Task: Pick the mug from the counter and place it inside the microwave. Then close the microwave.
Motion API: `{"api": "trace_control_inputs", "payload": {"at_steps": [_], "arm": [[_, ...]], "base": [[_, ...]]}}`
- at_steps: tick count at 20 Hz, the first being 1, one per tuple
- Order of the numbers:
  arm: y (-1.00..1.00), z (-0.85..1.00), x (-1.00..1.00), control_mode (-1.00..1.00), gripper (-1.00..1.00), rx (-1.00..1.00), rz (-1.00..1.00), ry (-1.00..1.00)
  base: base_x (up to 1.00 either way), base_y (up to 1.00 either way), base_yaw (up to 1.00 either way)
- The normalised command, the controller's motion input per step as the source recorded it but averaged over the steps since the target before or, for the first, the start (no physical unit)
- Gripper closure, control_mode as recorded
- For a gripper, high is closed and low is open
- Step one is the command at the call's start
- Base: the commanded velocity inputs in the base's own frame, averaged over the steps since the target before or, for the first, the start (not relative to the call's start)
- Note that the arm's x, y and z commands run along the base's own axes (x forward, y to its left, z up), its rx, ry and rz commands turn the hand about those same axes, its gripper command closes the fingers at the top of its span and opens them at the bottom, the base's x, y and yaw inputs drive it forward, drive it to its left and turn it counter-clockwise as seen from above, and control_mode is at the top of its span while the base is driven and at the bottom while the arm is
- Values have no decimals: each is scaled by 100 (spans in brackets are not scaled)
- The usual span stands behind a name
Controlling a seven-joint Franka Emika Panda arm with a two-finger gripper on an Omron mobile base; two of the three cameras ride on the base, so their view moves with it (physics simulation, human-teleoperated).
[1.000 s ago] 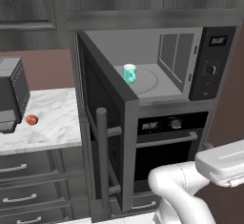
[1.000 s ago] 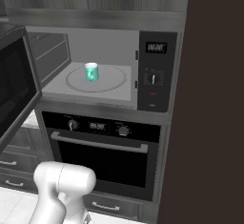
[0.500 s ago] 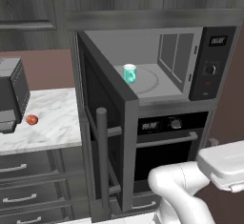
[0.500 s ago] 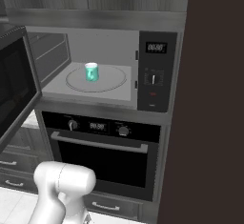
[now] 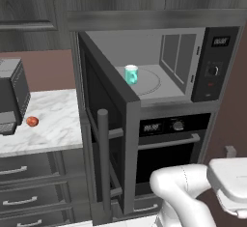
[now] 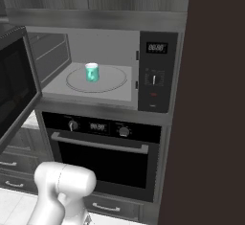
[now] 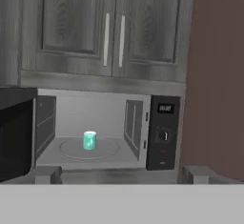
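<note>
The teal mug (image 5: 131, 74) (image 6: 91, 72) (image 7: 89, 140) stands upright on the round turntable inside the microwave (image 5: 214, 62) (image 6: 155, 71) (image 7: 163, 132). The microwave door (image 5: 103, 139) (image 6: 14, 90) hangs wide open to the left, its vertical bar handle facing outward. The white marble counter (image 5: 53, 120) lies left of the door. My gripper (image 7: 121, 175) is open with nothing between its fingertips (image 7: 45, 174). It is drawn back from the microwave and faces the cavity straight on, with the mug well ahead of it.
A dark boxy appliance (image 5: 9, 95) and a small red fruit (image 5: 32, 121) sit on the counter. The oven (image 5: 169, 139) (image 6: 100, 157) is below the microwave, with cabinets (image 7: 109, 27) above. A dark wall panel (image 6: 215, 99) rises on the right.
In the left base view the arm's end has sunk slightly toward the lower right. The mug and the door have not moved, and the gripper stays open.
</note>
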Motion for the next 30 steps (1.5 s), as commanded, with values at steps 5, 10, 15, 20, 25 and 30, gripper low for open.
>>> {"api": "trace_control_inputs", "payload": {"at_steps": [5, 10, 15, 20, 25, 30], "arm": [[14, 0, -20, -100, -100, 0, -17, -11], [27, 0, 0, -100, -100, 0, -18, 0], [34, 0, 0, -100, -100, 0, -16, 0], [42, 0, 0, -100, -100, 0, -10, 0], [48, 0, 0, -100, -100, 0, -2, 0], [53, 0, 6, -100, -100, 0, 0, 0]], "base": [[0, 0, 0], [0, 0, 0], [0, 0, 0], [0, 0, 0], [0, 0, 0], [0, 0, 0]]}}
